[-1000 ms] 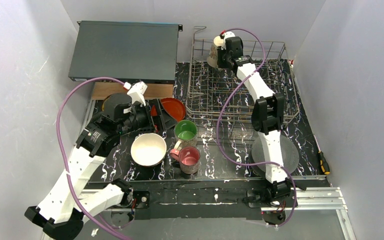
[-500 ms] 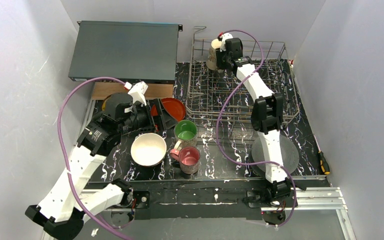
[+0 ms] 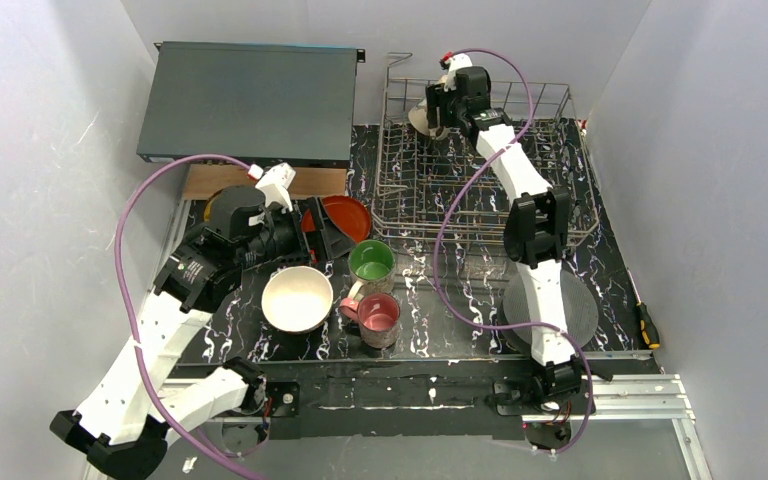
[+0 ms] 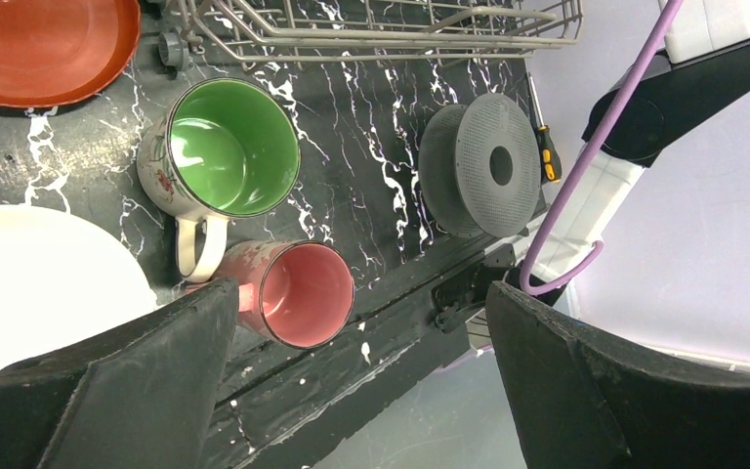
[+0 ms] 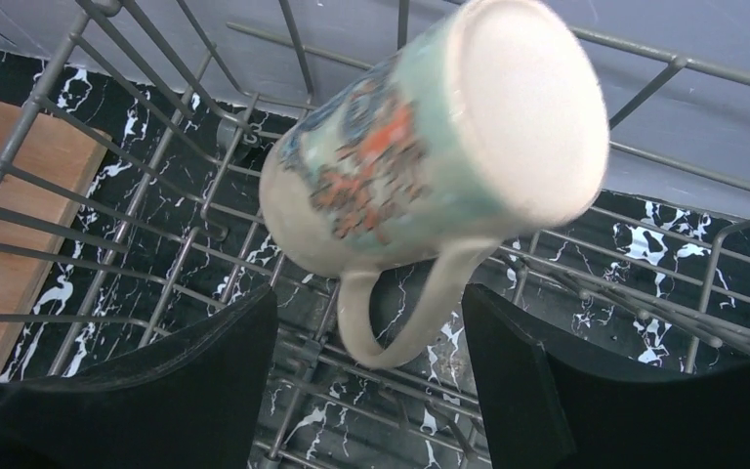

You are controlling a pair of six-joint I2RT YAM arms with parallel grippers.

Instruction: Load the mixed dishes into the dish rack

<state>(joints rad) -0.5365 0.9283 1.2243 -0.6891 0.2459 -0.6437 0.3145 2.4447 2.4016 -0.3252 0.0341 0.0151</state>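
The floral cream mug (image 5: 420, 166) lies tilted, bottom up, in the far left corner of the dish rack (image 3: 560, 92). My right gripper (image 5: 369, 313) is open, its jaws either side of the mug's handle without touching it. My left gripper (image 4: 361, 332) is wide open and holds nothing; it hovers by the red-orange plate (image 3: 352, 214). On the mat sit the white mug with green inside (image 4: 220, 147), the pink mug (image 4: 303, 293) and the cream bowl (image 3: 297, 298). A yellow dish edge (image 3: 210, 203) peeks from behind the left arm.
A flat dark grey box (image 3: 250, 100) lies at the back left with a wooden board (image 3: 260, 182) in front of it. A dark grey ribbed disc (image 3: 585, 310) lies under the right arm. A screwdriver (image 3: 646, 325) rests at the mat's right edge.
The right gripper's jaws have opened off the floral mug's handle and pulled back a little; the mug has tipped further over in the rack. The left arm has not moved.
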